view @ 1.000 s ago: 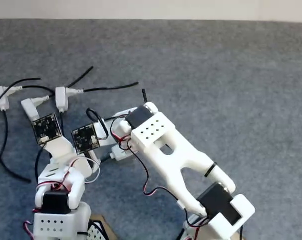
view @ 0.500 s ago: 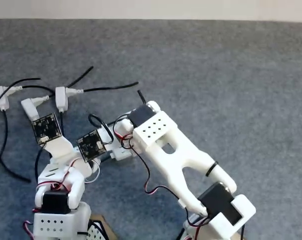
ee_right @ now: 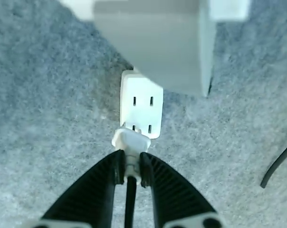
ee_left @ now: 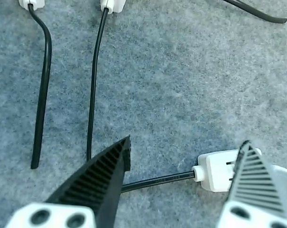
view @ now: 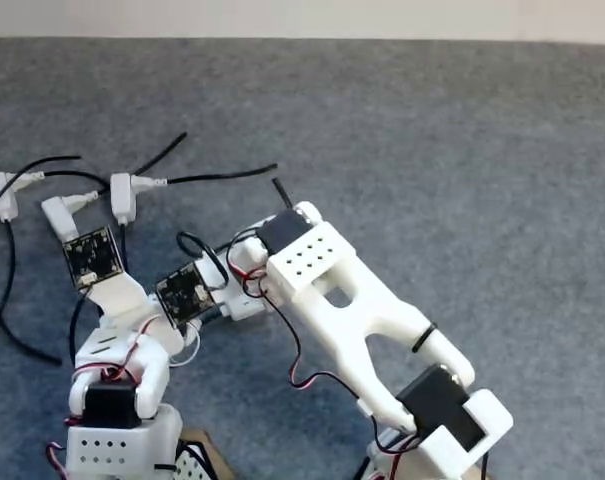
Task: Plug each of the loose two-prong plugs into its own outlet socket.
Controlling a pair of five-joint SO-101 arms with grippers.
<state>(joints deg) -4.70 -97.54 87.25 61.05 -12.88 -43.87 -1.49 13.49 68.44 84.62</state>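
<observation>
My right gripper (ee_right: pixel 130 161) is shut on a white two-prong plug (ee_right: pixel 130 141) by its cord end. The plug's front presses against the near socket of the white outlet strip (ee_right: pixel 142 110); its prongs are hidden. A second pair of slots farther along the strip stands bare. My left gripper (ee_left: pixel 186 142) is open over the carpet. The white outlet strip lies between its fingers, close to one finger (ee_left: pixel 250 173), its black cord running toward the other. In the high view the right arm (view: pixel 312 270) angles in beside the left arm (view: pixel 117 310).
Two more white outlets (ee_left: pixel 30 4) (ee_left: pixel 112 4) with black cords lie on the grey carpet beyond the left gripper. The high view shows outlets with plugs (view: pixel 122 195) (view: pixel 2 190) in them and cords at the far left. The left arm's body (ee_right: pixel 152 42) hangs just past the strip.
The right arm's wrist shifted a little away from the left arm, and its camera board moved down and to the right. The left arm has kept still.
</observation>
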